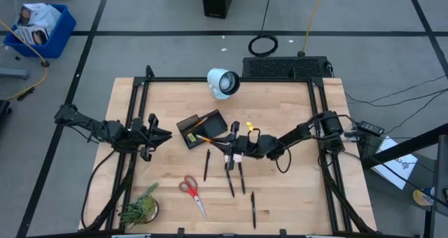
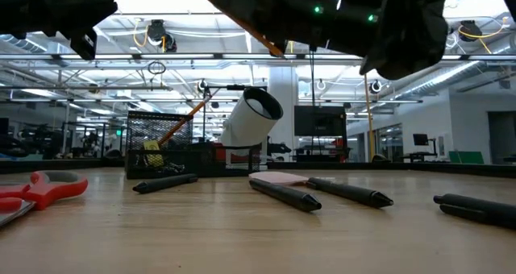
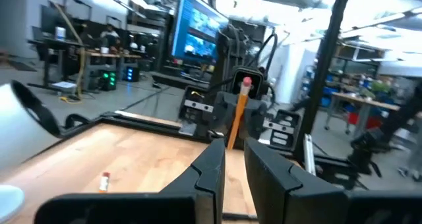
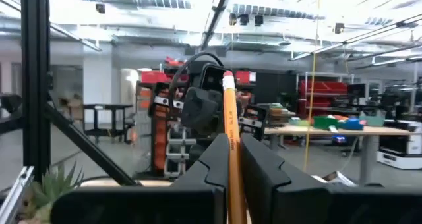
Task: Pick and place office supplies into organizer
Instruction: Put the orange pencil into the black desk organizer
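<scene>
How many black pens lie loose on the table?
4 pens: one near the scissors, two under the right gripper, one near the front edge. The organizer may hide more.

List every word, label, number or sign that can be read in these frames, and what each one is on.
None can be read.
Box in the blue bin on the floor: printing too small.
Large screen behind the table: blurred.
Paper sheet beside the table: marks too small.
</scene>
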Tool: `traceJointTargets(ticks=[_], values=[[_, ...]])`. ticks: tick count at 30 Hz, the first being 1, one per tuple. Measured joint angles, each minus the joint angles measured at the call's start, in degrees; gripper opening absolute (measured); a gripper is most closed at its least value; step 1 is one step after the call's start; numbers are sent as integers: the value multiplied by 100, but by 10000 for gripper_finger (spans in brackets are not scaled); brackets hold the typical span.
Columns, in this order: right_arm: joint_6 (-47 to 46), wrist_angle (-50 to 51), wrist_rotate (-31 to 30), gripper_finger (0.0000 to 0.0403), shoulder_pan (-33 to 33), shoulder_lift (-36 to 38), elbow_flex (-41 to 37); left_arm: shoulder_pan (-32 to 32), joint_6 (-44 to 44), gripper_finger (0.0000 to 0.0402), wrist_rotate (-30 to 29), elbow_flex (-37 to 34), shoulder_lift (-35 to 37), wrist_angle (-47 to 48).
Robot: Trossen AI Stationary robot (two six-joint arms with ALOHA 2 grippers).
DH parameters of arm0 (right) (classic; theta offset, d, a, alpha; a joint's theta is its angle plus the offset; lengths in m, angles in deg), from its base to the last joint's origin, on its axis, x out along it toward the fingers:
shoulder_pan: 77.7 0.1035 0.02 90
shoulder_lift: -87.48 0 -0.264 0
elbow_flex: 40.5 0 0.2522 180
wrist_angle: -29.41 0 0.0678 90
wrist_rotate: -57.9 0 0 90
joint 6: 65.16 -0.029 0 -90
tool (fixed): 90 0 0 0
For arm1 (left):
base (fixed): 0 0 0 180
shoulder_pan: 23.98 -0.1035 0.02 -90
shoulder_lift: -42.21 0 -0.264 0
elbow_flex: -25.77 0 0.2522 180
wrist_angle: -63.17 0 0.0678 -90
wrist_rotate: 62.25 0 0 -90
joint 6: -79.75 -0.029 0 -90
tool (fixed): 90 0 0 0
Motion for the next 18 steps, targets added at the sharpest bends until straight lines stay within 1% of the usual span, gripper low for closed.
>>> traceJointTargets(ticks=[3,6,10,12,13,14,16,18], values=[[-188,15,270,15,-122,0,2,0,-4,63,-32,0,2,-89],[-306,181,276,15,-202,0,4,0,-9,63,-42,0,0,-67],[-304,215,264,15,-218,0,10,0,-128,63,-78,0,2,-305],[-308,218,280,15,-233,0,59,5,-455,63,-424,0,-6,-440],[-308,237,275,15,-239,0,92,1,-472,63,-623,0,-14,-484],[-302,288,270,15,-243,0,139,-6,-303,63,-680,0,-22,-511],[-299,442,269,15,-250,0,248,-10,-30,63,-616,0,-39,-528],[-248,694,276,15,-244,0,341,-68,-13,63,-593,2,-150,-596]])
